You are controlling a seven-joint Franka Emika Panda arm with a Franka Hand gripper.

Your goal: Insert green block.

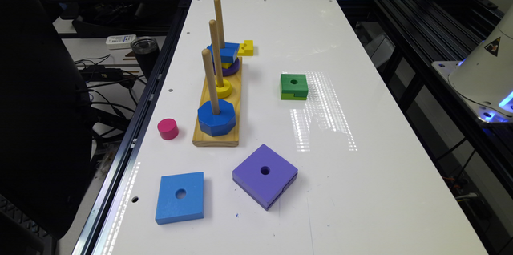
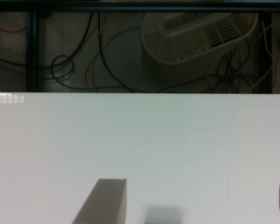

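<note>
Nearest the exterior camera lie a blue square [image 1: 180, 197] and a purple square [image 1: 265, 175]; the green block [image 1: 294, 86] sits alone, further back on the white table [image 1: 360, 187], beside the peg board [image 1: 218, 98]. I judge the approach should come straight from above, centered. In the wrist view the gripper [image 2: 196, 205] fingers stand apart, holding nothing, over bare table.

Purple square [image 1: 264, 175], blue square [image 1: 179, 197]
</note>
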